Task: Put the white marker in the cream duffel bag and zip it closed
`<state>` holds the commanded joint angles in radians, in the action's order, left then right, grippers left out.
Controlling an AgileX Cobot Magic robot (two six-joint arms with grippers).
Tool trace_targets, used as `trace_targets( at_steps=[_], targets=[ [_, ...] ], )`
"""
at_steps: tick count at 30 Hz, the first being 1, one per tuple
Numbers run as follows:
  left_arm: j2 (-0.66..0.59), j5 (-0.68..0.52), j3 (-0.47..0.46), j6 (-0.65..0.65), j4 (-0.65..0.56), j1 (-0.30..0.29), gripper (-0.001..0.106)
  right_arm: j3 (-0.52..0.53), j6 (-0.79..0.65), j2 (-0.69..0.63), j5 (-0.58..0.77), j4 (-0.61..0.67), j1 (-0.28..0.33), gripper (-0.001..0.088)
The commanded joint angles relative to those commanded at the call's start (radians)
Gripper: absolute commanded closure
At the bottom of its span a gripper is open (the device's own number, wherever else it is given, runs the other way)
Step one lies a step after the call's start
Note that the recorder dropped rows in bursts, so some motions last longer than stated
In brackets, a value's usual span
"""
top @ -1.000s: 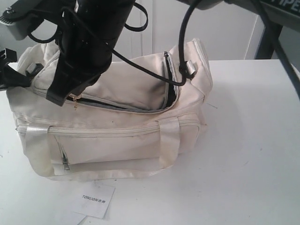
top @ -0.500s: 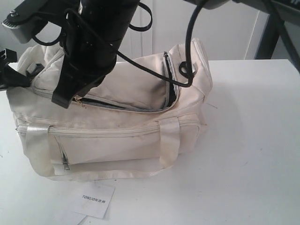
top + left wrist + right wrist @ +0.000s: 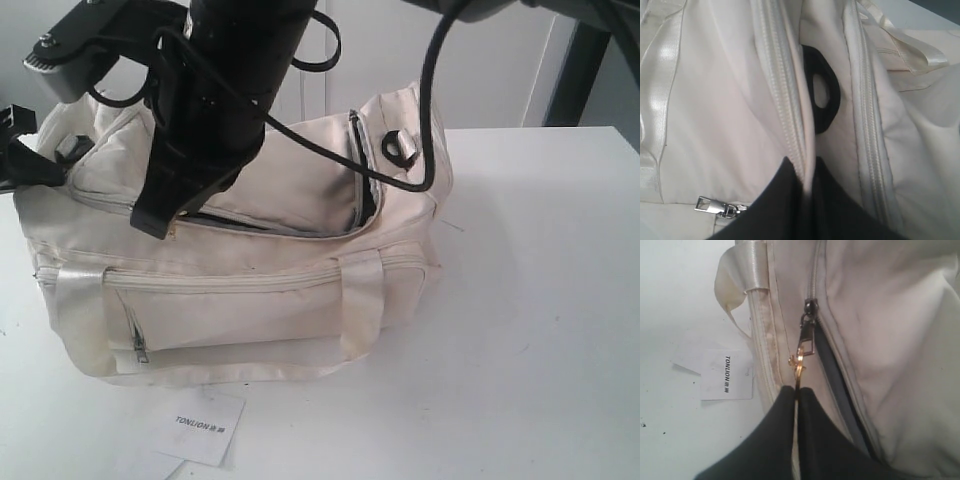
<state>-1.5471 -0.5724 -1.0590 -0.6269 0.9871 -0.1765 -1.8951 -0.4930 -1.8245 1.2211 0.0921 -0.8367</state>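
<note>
The large soft cream fabric duffel bag (image 3: 250, 300) sits on the white table (image 3: 540, 320), its front pocket facing the exterior camera. I see its curved top zipper partly undone, with a dark gap (image 3: 366, 208) running toward the bag's right end in that view. The right gripper (image 3: 797, 390) reaches across to the left part of that zipper. It is closed tight on the small gold pull tab (image 3: 799, 365) hanging from the dark metal slider (image 3: 811, 305). The left gripper (image 3: 807, 172) is clamped on a ridge of the bag's cream fabric, near a black ring buckle (image 3: 834, 97). 1 white paper tag (image 3: 205, 425) lies on the table just in front of the bag. The slim white marker shows in no view — I cannot tell where it is.
</note>
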Motion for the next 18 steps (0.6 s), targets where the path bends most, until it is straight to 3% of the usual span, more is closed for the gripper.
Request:
trace_targets(
  at_steps=[18],
  targets=[
    [0.000, -0.008, 0.000, -0.002, 0.000, 0.000, 0.105, 0.070, -0.002, 0.007, 0.000, 0.002, 0.002, 0.0868]
  ],
)
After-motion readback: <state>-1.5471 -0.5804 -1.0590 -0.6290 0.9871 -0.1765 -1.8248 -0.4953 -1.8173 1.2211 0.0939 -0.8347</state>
